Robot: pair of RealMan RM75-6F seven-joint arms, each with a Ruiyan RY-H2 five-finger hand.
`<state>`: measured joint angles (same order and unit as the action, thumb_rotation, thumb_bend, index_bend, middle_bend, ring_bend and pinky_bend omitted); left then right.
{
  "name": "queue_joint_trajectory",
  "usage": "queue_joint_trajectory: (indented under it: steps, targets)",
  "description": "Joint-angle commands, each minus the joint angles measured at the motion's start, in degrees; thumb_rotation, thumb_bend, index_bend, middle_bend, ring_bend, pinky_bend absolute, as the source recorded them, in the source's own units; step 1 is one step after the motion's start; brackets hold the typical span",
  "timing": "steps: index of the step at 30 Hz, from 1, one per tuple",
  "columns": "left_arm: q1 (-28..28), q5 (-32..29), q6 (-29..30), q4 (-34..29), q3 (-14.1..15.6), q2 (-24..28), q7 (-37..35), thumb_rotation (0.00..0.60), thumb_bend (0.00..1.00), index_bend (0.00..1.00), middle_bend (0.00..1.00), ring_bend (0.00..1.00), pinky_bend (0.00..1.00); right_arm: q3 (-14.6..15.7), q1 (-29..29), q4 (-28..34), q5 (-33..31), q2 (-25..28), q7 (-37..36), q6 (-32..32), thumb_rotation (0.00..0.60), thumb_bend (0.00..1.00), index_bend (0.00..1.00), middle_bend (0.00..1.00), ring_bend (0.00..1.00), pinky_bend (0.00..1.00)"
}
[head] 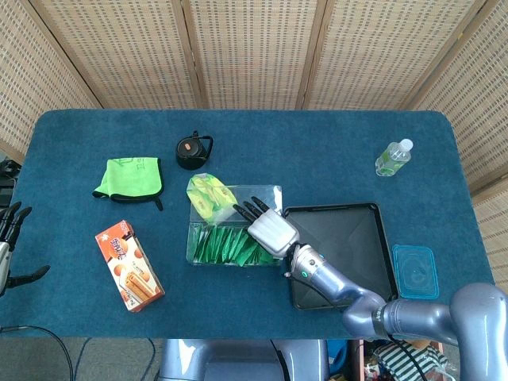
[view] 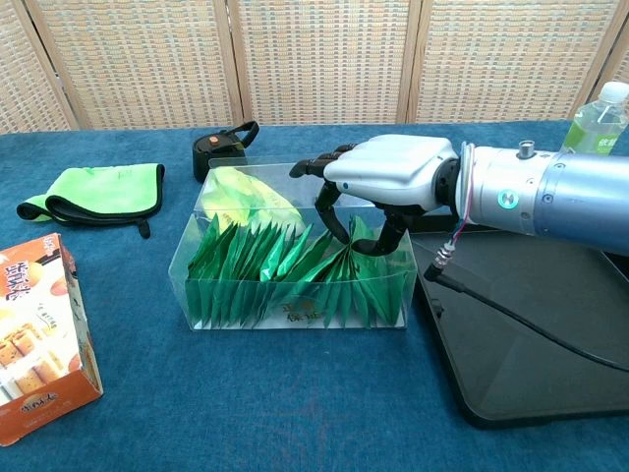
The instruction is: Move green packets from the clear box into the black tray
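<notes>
A clear box (head: 275,191) (view: 295,307) in the middle of the table holds a row of upright green packets (head: 226,246) (view: 256,261) and a yellow-green bag (head: 208,195). My right hand (head: 270,228) (view: 388,172) hangs over the box's right end. Its fingers curl down among the packets, and thumb and finger pinch the tops of several green packets (view: 360,232). The black tray (head: 349,238) (view: 531,324) lies just right of the box, with nothing in it. My left hand (head: 11,238) shows only in the head view, off the table's left edge, with its fingers spread.
A green cloth (head: 129,178) and a black round case (head: 192,151) lie behind and left of the box. An orange snack carton (head: 129,264) sits at the front left. A green bottle (head: 393,157) stands at the back right. A blue lid (head: 414,270) lies right of the tray.
</notes>
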<state>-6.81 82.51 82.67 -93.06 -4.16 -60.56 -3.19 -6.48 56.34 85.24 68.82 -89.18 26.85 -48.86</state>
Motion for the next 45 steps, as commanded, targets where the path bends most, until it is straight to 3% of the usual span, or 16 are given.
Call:
queue_joint_trajectory:
  steps: [1,16,30,37,45]
  targets:
    - [0.0,0.1,0.0,0.0,0.0,0.1,-0.1,0.600,0.08,0.00,0.00,0.00,0.00,-0.2,-0.3,0.9,0.5,0.5,-0.3,-0.6,0.600,0.57,0.63,0.07,0.00,0.06]
    - [0.5,1.9,1.3,-0.4,0.6,0.6,-1.1,0.600,0.08,0.00,0.00,0.00,0.00,-2.2,-2.5,12.7,2.0,8.8,3.3,-5.9,0.600,0.58,0.64,0.08,0.00,0.06]
    - [0.6,2.5,1.6,-0.5,0.8,0.7,-1.2,0.600,0.08,0.00,0.00,0.00,0.00,-4.7,-7.9,24.2,3.0,23.6,2.7,-12.7,0.600,0.58,0.64,0.08,0.00,0.06]
    - [0.8,3.1,2.0,-1.0,1.1,0.6,-0.4,0.600,0.08,0.00,0.00,0.00,0.00,-2.5,-13.3,24.7,5.7,30.4,-2.3,-15.2,0.600,0.58,0.64,0.08,0.00,0.06]
    - [1.0,3.6,2.5,-1.4,1.3,0.6,0.0,0.600,0.08,0.00,0.00,0.00,0.00,2.8,-19.0,21.3,11.1,32.5,-7.6,-16.5,0.600,0.58,0.64,0.09,0.00,0.07]
